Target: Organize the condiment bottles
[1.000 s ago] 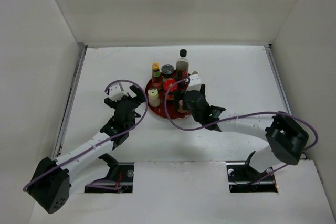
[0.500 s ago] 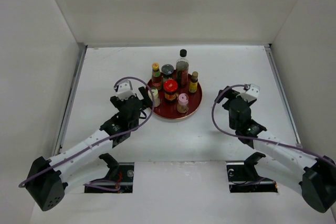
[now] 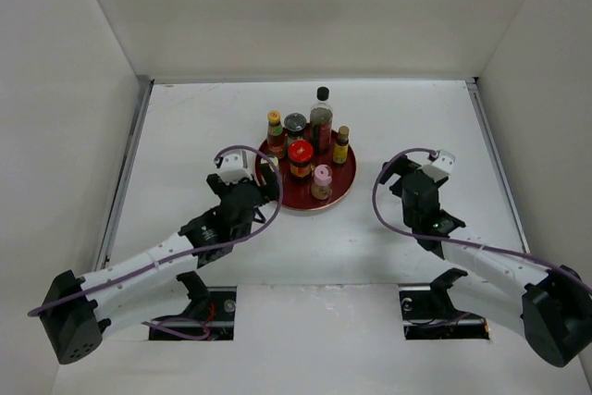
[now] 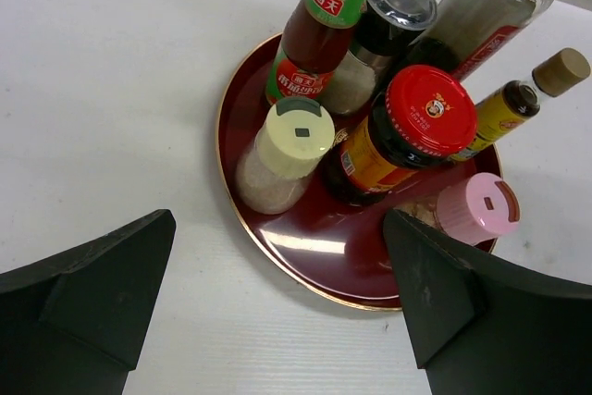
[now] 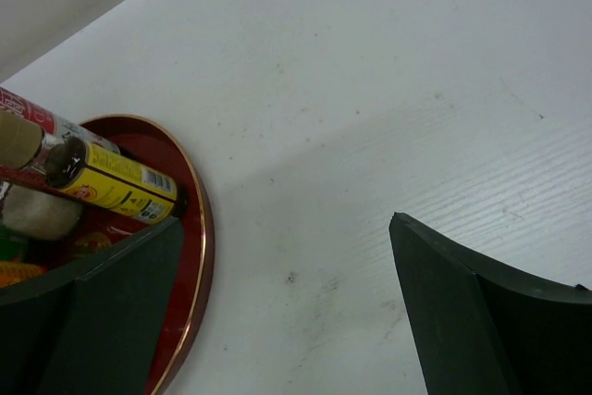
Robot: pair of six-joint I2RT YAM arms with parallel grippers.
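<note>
Seven condiment bottles stand upright on the round red tray (image 3: 342, 184). They are the tall dark black-capped one (image 3: 321, 117), the yellow-capped red sauce (image 3: 275, 128), the grey-capped (image 3: 295, 124), the yellow-labelled (image 3: 341, 146), the red-lidded (image 3: 299, 156) and the pink-capped (image 3: 322, 178). The cream one (image 4: 292, 136) is half hidden by a cable in the top view. My left gripper (image 3: 252, 191) (image 4: 277, 312) is open and empty at the tray's near-left rim (image 4: 324, 252). My right gripper (image 3: 407, 182) (image 5: 287, 312) is open and empty above the table right of the tray (image 5: 196, 219), with the yellow-labelled bottle (image 5: 116, 184) at its left.
White walls close in the table on the left, back and right. Purple cables loop over both arms (image 3: 384, 201). Bare white table (image 3: 416, 117) lies all around the tray.
My right gripper has pulled back from over the tray to above the table on its right, empty. My left gripper has shifted slightly right and nearer, along the tray's rim.
</note>
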